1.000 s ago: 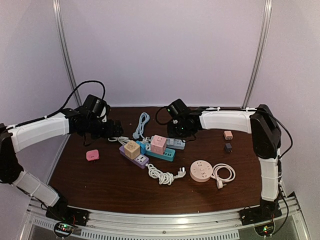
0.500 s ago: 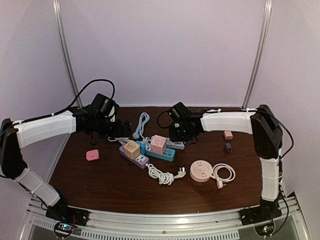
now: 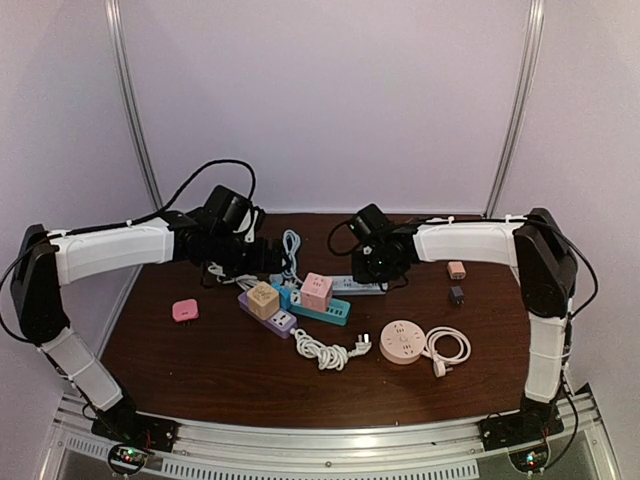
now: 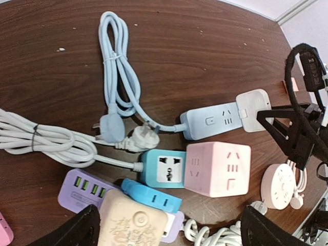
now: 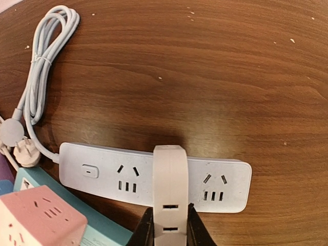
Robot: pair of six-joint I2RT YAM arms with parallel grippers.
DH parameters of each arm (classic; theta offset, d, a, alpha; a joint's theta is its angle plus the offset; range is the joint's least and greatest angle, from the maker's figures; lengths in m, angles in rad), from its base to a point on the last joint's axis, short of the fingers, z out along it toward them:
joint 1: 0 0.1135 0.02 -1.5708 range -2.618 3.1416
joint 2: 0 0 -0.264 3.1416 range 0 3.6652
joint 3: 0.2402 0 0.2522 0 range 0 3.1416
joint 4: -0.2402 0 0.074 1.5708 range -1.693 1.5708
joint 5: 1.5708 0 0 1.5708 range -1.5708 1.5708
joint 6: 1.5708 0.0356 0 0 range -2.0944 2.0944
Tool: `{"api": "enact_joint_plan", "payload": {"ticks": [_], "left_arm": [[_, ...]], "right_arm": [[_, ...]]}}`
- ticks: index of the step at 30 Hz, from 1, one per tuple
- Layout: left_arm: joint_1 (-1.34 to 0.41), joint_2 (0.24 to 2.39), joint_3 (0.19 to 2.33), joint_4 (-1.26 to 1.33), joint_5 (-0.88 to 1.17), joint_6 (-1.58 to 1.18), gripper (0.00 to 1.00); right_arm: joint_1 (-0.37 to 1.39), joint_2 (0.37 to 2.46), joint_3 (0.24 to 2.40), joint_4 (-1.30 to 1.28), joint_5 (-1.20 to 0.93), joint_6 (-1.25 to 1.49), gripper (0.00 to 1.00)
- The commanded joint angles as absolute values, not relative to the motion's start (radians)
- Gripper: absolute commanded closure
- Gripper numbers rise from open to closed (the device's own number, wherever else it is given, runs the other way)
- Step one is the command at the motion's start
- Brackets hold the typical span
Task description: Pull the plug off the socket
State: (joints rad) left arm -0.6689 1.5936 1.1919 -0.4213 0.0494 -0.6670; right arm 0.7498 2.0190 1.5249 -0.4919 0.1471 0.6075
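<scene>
A pale blue power strip (image 5: 102, 174) lies on the brown table, with a white plug (image 5: 170, 184) seated in its middle socket. My right gripper (image 5: 170, 228) is shut on the plug, one finger on each side. In the top view the right gripper (image 3: 376, 268) is over the strip (image 3: 352, 286) behind the other sockets. In the left wrist view the strip (image 4: 210, 120) and the plug (image 4: 251, 110) are at the right. My left gripper (image 4: 169, 233) is open and empty above a beige cube adapter (image 4: 130, 225); from the top it (image 3: 265, 258) hovers left of the strip.
A pink cube socket (image 3: 317, 290) sits on a teal strip (image 3: 332, 311). The beige cube (image 3: 263, 298) sits on a purple strip (image 3: 279, 320). A round pink socket (image 3: 402, 340), white cords (image 3: 320, 350) and small adapters (image 3: 185, 311) (image 3: 456, 269) lie around.
My left arm has swung right and now hovers over the cluster of strips. My right gripper has shifted slightly right, still on the white plug.
</scene>
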Motion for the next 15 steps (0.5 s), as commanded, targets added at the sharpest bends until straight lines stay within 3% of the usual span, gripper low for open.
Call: {"api": "enact_joint_plan", "payload": {"ticks": [1, 7, 15], "left_arm": [[-0.715, 1.634, 1.262, -0.342, 0.135, -0.688, 0.04], [-0.814, 1.740, 1.373, -0.324, 0.166, -0.703, 0.07], [-0.952, 1.957, 1.567, -0.307, 0.163, -0.732, 0.46]], "right_arm": [[0.710, 1.928, 1.433, -0.592, 0.204, 0.544, 0.96], [0.661, 1.761, 1.228, -0.554, 0.169, 0.510, 0.96], [0.654, 1.563, 1.017, -0.469, 0.077, 0.489, 0.98]]}}
